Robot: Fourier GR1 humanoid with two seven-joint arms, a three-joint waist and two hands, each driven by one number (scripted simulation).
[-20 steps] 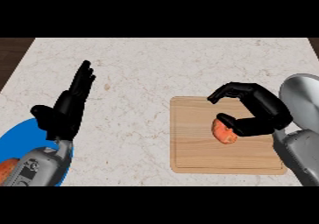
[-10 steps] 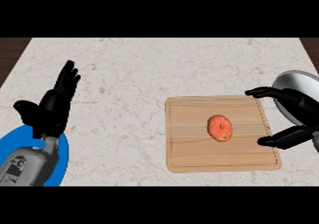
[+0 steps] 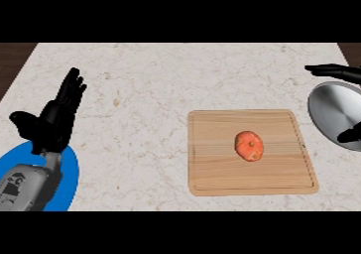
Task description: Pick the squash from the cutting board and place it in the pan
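Observation:
An orange squash (image 3: pixel 249 146) lies by itself near the middle of the wooden cutting board (image 3: pixel 212 173). A round steel pan (image 3: pixel 337 114) sits at the right edge of the counter, partly cut off by the view. My right hand (image 3: pixel 343 74) is open at the far right edge, with fingers above the pan and the thumb below it, well apart from the squash. At the left, my left hand (image 3: pixel 55 121) rests open with its fingers pointing up and holds nothing.
A blue plate (image 3: pixel 70 173) lies at the lower left, largely under my left forearm. The pale marble counter (image 3: pixel 154 84) ends in dark edges at the top corners.
My right hand has drawn back from the squash to the right edge and opened; the squash stays on the board. The view has stayed about the same, and the left hand stays open.

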